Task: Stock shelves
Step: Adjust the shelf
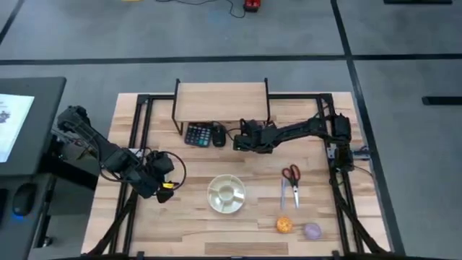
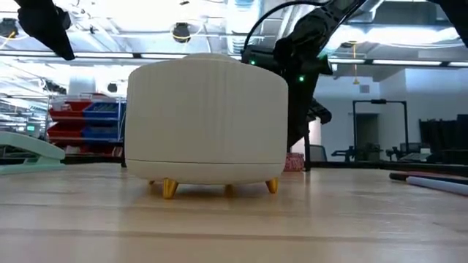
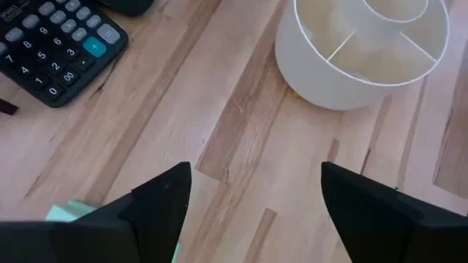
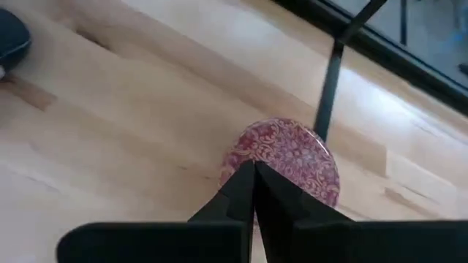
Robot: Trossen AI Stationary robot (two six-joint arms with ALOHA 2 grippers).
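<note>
Light-wood tabletop (image 1: 238,231) is carrying the shelves (image 1: 220,97) at its far edge. Right gripper (image 4: 254,172), fingers pressed together, is hovering by a red patterned disc (image 4: 296,157) under them, while left gripper (image 3: 252,193) is waiting, fingers spread, near the white divided bowl (image 3: 365,51).

Calculator (image 3: 51,44) keys show digits 0, 00, 2, 3; teal key marked plus; brand print illegible.

The large light-wood tabletop (image 1: 180,224) carries a small wooden riser shelf (image 1: 220,94), black calculator (image 1: 197,134), white divided round dish (image 1: 227,194), red-handled scissors (image 1: 291,175), orange ball (image 1: 284,225) and purple ball (image 1: 312,230).
</note>
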